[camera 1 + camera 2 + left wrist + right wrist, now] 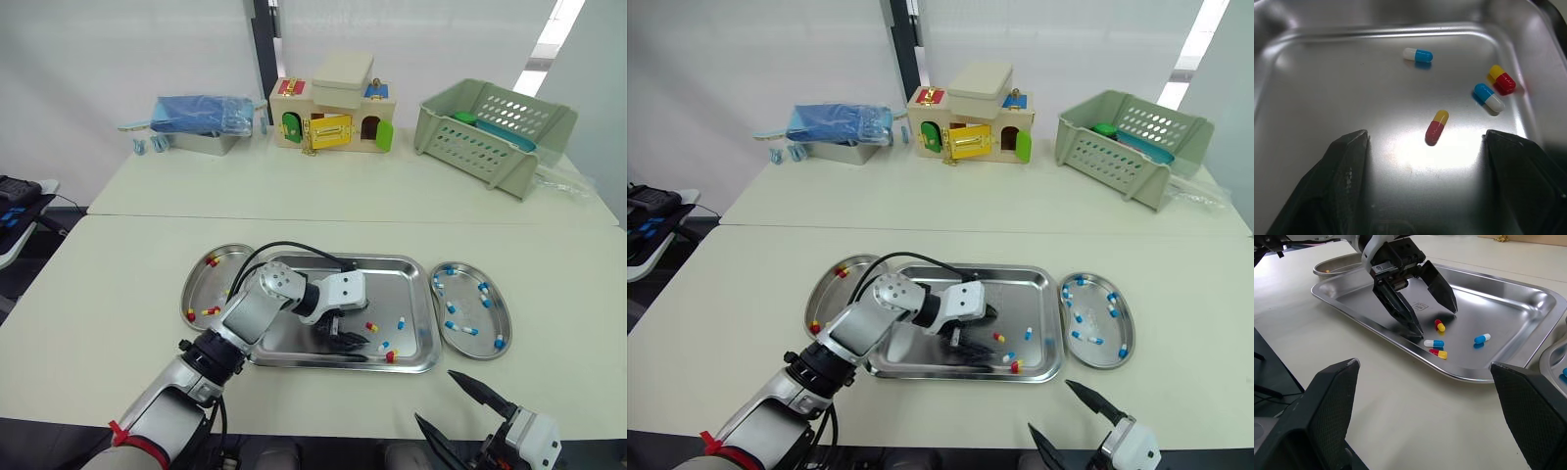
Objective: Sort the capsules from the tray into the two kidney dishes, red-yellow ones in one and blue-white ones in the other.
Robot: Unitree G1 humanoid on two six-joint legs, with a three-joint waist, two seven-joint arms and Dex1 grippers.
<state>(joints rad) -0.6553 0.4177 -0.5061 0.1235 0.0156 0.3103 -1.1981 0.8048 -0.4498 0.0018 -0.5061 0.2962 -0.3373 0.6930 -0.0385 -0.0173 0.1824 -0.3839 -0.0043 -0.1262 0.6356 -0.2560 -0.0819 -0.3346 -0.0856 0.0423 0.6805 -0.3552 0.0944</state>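
Note:
A steel tray (415,294) lies mid-table holding a few capsules. My left gripper (345,336) is open, low inside the tray. One red-yellow capsule (1437,127) lies just ahead of it, between the lines of its two fingers. Farther on lie a blue-white capsule (1418,55), another blue-white one (1489,97) and a red-yellow one (1502,79). The left kidney dish (196,284) holds red-yellow capsules; the right kidney dish (505,323) holds several blue-white ones. My right gripper (436,397) hangs open over the table's near edge, empty, in front of the tray's right end.
Along the back of the table stand a blue packet on a metal box (201,122), a wooden toy house (333,117) and a green plastic basket (495,132). A seam crosses the table behind the tray.

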